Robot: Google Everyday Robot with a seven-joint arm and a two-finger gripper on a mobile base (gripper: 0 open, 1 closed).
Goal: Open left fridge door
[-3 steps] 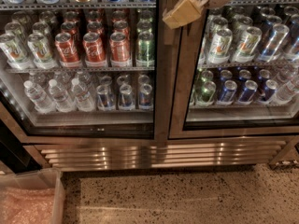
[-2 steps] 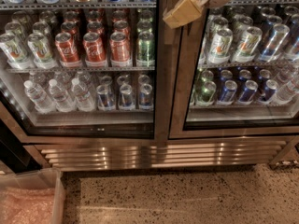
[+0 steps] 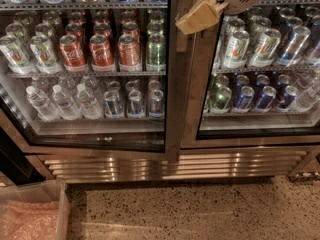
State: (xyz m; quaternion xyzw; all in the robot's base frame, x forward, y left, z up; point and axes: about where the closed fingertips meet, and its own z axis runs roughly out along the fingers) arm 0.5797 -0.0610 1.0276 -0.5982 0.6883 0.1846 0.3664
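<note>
The left fridge door (image 3: 172, 99) is a large glass pane in a brushed steel frame, filling the left and centre of the camera view. Red cans (image 3: 100, 51) and clear water bottles (image 3: 60, 101) show behind its glass. Its right steel edge runs down the middle, beside the right door. My gripper (image 3: 197, 16) hangs at the top centre-right, tan and white. It is in front of the seam between the two doors, at the height of the top shelf. I cannot tell whether it touches the frame.
The matching right glass door (image 3: 260, 84) shows green-white and blue cans. A steel grille (image 3: 170, 166) runs along the fridge's base. A clear bin with pink contents (image 3: 30, 214) stands at the lower left on the speckled floor (image 3: 200, 214).
</note>
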